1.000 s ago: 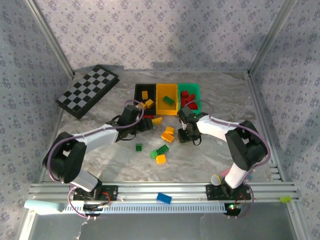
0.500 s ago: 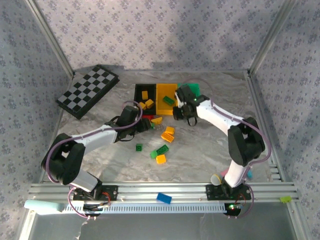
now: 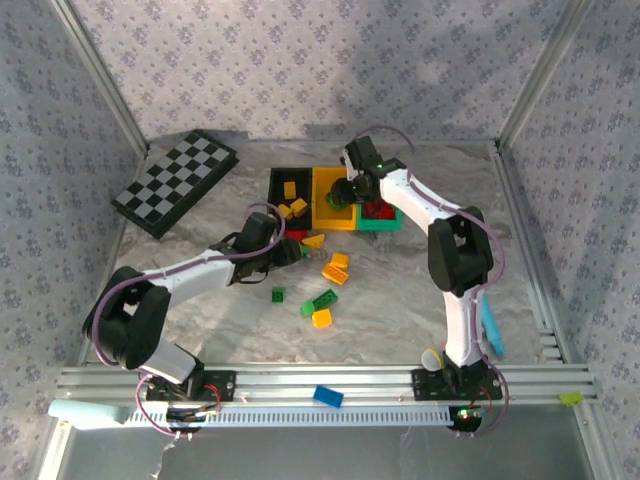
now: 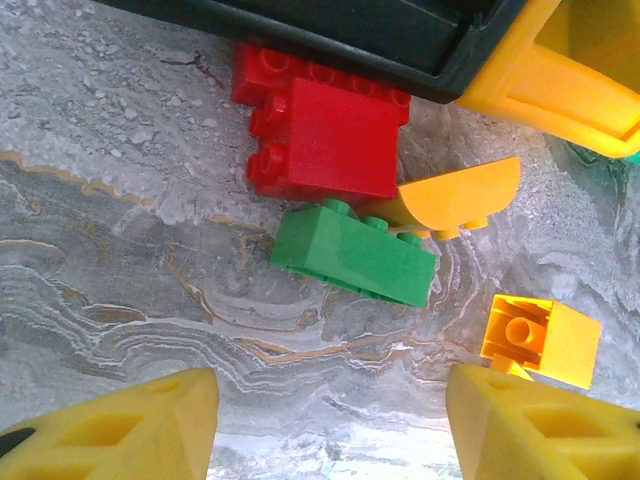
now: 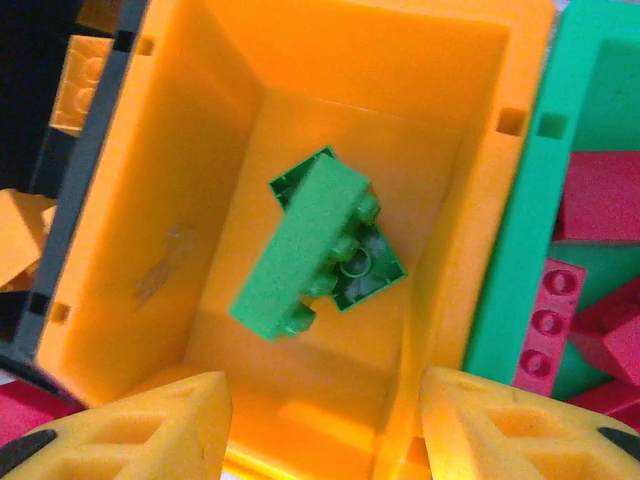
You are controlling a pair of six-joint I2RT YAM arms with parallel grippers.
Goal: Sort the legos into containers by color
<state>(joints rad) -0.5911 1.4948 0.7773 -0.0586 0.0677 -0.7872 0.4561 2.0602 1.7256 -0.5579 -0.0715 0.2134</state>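
My right gripper (image 5: 322, 420) hangs open over the yellow-orange bin (image 5: 180, 150), empty. A long green lego (image 5: 305, 240) lies in that bin on top of a small green one (image 5: 372, 272). From above, the right gripper (image 3: 342, 195) sits at that bin (image 3: 327, 217). The green bin (image 5: 520, 270) holds red legos (image 5: 545, 325), and the black bin (image 3: 272, 190) holds yellow ones (image 3: 293, 208). My left gripper (image 4: 330, 420) is open low over the table, short of a green lego (image 4: 355, 250), a red lego (image 4: 325, 140) and a yellow wedge (image 4: 455, 195).
Loose legos lie mid-table: yellow ones (image 3: 336, 268), a green pair (image 3: 322, 300), a small green one (image 3: 278, 294). The checkered board (image 3: 175, 182) leans at back left. A blue brick (image 3: 327, 396) rests on the front rail. Frame posts bound both sides.
My right gripper rose from the table, swung back over the yellow-orange bin and opened its jaws. The left arm has barely shifted.
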